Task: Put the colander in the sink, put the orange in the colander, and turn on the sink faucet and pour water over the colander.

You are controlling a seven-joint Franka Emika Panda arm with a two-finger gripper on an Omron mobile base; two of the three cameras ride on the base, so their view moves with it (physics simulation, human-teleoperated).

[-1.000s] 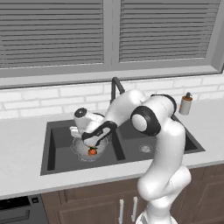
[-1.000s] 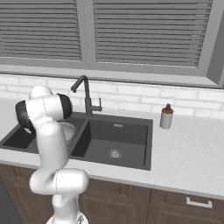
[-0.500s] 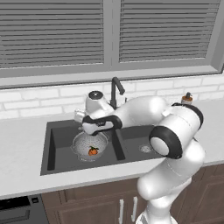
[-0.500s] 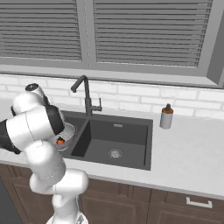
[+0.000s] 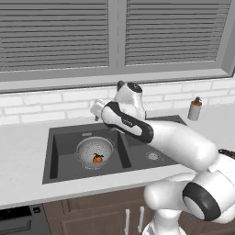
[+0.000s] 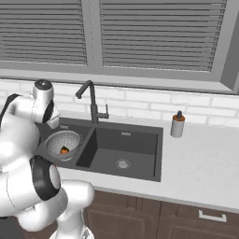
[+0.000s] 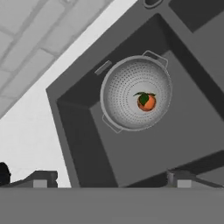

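The silver perforated colander sits upright in the left basin of the dark sink. The orange, green leaf up, lies inside it. In the hand view the colander and orange lie well below my open gripper, with nothing between the fingertips. In the left base view the gripper hangs above the basin's back edge. The dark sink faucet stands behind the divider with no water running; my arm covers most of the faucet in the left base view.
A small soap bottle stands on the counter to the right of the sink. The right basin has a round silver drain. A brick backsplash and a window with blinds run behind the sink.
My gripper has risen out of the colander and drawn back toward the sink's rear edge. The orange stays in the colander, and the arm has swung round.
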